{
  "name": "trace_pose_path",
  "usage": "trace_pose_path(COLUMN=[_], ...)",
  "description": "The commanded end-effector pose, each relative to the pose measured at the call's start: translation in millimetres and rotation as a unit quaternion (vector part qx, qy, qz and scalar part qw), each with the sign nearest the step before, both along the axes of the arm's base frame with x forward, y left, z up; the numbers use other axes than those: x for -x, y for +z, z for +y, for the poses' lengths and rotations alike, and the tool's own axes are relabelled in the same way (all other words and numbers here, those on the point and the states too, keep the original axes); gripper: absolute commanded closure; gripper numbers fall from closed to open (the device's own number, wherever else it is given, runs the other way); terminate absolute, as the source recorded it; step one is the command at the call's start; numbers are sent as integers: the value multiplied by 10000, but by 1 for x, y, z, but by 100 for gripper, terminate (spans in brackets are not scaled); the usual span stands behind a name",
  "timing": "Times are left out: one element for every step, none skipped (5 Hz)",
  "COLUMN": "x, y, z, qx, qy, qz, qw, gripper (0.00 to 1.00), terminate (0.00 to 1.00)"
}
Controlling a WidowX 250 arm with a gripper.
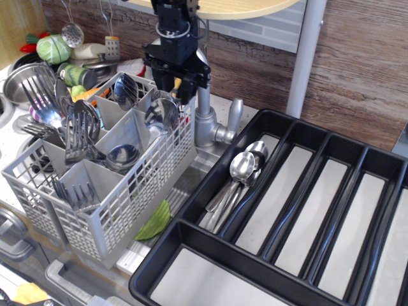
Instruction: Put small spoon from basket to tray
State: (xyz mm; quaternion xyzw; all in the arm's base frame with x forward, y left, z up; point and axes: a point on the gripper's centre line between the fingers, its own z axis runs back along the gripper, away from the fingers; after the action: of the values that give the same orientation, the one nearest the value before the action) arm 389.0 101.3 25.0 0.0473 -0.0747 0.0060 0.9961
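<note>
Nearest lies the black cutlery tray (287,255) with long parallel compartments; its leftmost long slot holds a few steel spoons (241,175), bowls toward the far end. Left of the tray stands the grey lattice basket (121,204), tilted, with forks (76,191) in the near compartment, more forks (80,131) at the left, and wide-bowled spoons (160,115) in the far compartments. Which of them is the small spoon cannot be told. Behind the basket rises a steel tap (207,124). Over the basket's far corner hangs the black end effector (176,89), fingers pointing down and narrowly parted; whether they grip anything cannot be told.
</note>
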Motion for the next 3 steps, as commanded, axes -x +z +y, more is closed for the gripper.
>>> trace_pose_path(x=[-6, 1, 2], y=[54, 81, 110], z=[-16, -27, -42], qx=[-330, -610, -942], qy=[81, 231, 397], qz=[-329, -208, -186], qw=[9989, 9977, 9946], gripper=[100, 100, 100], terminate=[0, 0, 0])
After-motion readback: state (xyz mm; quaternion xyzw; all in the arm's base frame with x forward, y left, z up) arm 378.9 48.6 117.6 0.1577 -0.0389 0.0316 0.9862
